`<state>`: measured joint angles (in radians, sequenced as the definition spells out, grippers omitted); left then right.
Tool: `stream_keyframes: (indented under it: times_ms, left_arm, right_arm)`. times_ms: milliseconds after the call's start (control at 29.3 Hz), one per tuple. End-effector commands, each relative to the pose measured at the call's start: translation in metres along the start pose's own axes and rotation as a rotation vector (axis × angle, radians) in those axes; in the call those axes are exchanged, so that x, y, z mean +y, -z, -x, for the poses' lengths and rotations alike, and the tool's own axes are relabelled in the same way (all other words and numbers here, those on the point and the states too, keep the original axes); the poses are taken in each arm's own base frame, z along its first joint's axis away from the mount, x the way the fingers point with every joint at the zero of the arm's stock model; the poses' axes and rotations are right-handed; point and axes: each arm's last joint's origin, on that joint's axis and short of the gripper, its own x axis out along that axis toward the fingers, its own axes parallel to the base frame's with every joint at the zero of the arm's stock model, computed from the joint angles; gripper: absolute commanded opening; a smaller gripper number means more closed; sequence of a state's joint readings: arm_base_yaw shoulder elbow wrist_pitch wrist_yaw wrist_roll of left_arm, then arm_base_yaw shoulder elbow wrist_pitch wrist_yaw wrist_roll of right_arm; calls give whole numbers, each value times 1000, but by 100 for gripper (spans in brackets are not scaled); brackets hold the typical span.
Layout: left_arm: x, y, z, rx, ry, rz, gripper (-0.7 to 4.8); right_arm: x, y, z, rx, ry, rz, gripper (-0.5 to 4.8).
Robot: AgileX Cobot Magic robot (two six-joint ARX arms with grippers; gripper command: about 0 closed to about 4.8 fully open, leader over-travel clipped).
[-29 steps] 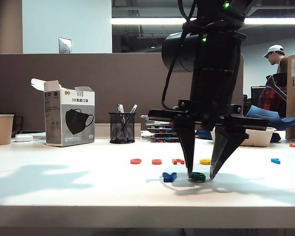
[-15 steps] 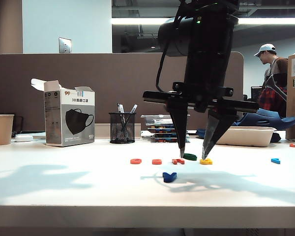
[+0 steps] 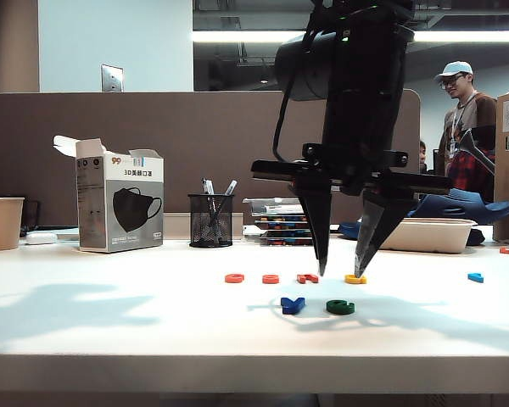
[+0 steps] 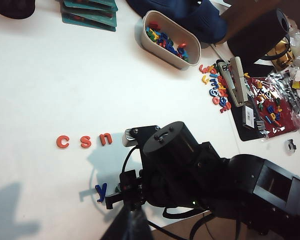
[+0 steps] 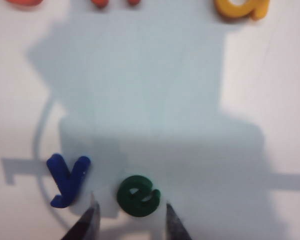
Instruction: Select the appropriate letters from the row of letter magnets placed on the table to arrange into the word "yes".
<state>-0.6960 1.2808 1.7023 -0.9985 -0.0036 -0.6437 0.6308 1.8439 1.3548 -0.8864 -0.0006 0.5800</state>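
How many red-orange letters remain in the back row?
3: c, s and n, side by side at the row's left end in the exterior view, none hidden.

Office: desk partition [image 3: 136,153], pen holder [image 3: 210,220]

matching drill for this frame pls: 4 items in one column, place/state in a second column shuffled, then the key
Items
1. blue y
2. green e
3. yellow letter
4. right gripper

Place or state
A. in the back row, by the gripper's right-hand fingertip in the exterior view
B. open and empty, above the table
C. front pair, left one in the exterior view
D. front pair, lying free just right of the y

Pairs: 1-C, 2-D, 3-A, 4-B
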Motion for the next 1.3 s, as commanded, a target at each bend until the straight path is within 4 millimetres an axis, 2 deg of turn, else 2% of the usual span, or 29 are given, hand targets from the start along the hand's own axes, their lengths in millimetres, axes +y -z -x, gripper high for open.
stream_keyframes:
  times_ms: [34, 512, 1126, 1297]
  left_arm:
    - [-1, -1, 2, -15, 12, -8, -5]
    - [-1, -1, 2, -15, 11, -8, -5]
    - [-1, -1, 2, -16, 12, -8, -5]
    - [-1, -1, 2, -16, 12, -8, -5]
  right_arm:
    - [1, 0, 2, -12, -6, 10, 166]
    - [4, -5, 7, -36, -25, 40, 166]
    - [21, -32, 49, -187, -140, 60, 166]
    - [22, -37, 43, -192, -149, 55, 166]
